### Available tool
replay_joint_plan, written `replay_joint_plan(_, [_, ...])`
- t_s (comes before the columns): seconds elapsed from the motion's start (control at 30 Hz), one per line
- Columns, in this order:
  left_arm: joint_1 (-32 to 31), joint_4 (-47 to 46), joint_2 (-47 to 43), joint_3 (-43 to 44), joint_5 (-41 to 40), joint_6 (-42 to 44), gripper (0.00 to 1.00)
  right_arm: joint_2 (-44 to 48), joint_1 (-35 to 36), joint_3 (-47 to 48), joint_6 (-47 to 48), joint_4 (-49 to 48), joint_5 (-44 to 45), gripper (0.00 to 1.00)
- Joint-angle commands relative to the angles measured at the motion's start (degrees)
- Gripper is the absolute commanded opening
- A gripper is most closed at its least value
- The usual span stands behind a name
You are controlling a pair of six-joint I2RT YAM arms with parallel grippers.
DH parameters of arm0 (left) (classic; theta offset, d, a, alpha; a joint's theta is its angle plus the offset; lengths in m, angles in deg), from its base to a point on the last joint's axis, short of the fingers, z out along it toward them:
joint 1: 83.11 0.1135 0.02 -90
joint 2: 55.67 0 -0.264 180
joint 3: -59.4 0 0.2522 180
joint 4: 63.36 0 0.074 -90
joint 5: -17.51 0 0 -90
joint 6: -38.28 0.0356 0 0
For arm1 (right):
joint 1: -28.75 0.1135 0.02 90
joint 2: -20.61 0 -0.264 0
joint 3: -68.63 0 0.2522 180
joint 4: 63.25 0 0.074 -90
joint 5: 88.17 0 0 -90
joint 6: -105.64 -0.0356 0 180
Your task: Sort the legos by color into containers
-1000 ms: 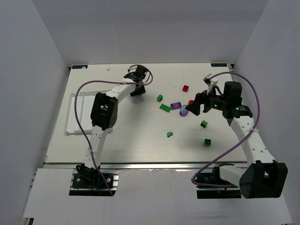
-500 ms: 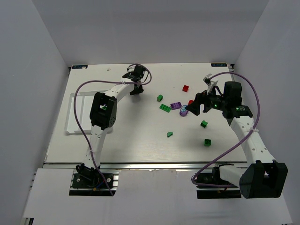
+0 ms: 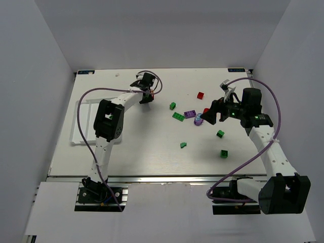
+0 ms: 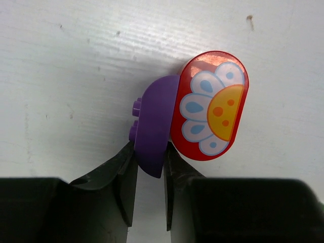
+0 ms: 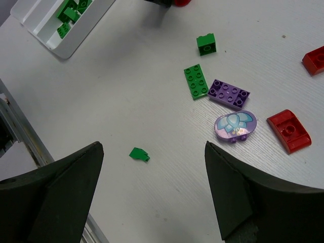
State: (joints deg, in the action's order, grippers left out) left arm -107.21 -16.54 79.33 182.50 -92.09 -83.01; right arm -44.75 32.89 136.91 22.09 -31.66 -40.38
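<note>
My left gripper (image 4: 150, 158) is shut on the purple half of a rounded lego (image 4: 154, 124) that has a red flower-printed part (image 4: 210, 106) attached; it rests on the table. From above, that left gripper (image 3: 145, 96) is at the far middle of the table, right of the white tray (image 3: 88, 102). My right gripper (image 5: 153, 147) hangs open above the table with nothing between its fingers. Below it lie a small green lego (image 5: 139, 154), a rounded purple lego (image 5: 235, 125), a purple plate (image 5: 229, 94), a green plate (image 5: 195, 81) and a red curved lego (image 5: 288, 130).
The tray's wall (image 5: 76, 38) encloses several green legos (image 5: 66, 12). Loose on the table are a red lego (image 3: 200, 95), a green one (image 3: 172, 106) and further green ones (image 3: 220, 133) (image 3: 224, 153) nearer the right arm. White walls surround the table.
The left gripper's jaws have closed onto the purple rounded lego, and the left arm shifted slightly left. The right arm has stayed still.
</note>
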Motion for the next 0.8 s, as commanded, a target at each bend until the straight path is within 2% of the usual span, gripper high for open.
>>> replay_joint_plan(0.0, [0.4, 0.6, -5.4, -4.7, 2.6, 0.1, 0.27, 0.1, -0.3, -0.2, -0.3, -2.1, -1.4, 0.85])
replay_joint_plan(0.23, [0.0, -4.9, -14.5, -17.9, 7.1, -1.1, 0.23, 0.4, -0.2, -0.7, -0.4, -2.4, -2.0, 0.85])
replay_joint_plan(0.43, [-1.1, -10.3, -24.1, -30.7, 13.4, -1.2, 0.19, -1.7, 1.2, -2.5, -6.9, -3.6, -3.3, 0.80])
replay_joint_plan(0.6, [-2.4, -15.3, -32.4, -40.0, 18.8, -2.0, 0.16, -6.4, 5.6, -4.3, -17.3, -7.1, -5.3, 0.79])
replay_joint_plan(0.77, [-4.1, -18.4, -41.6, -48.6, 23.8, -3.5, 0.15, -12.5, 11.1, -3.3, -34.8, -13.3, -3.1, 0.79])
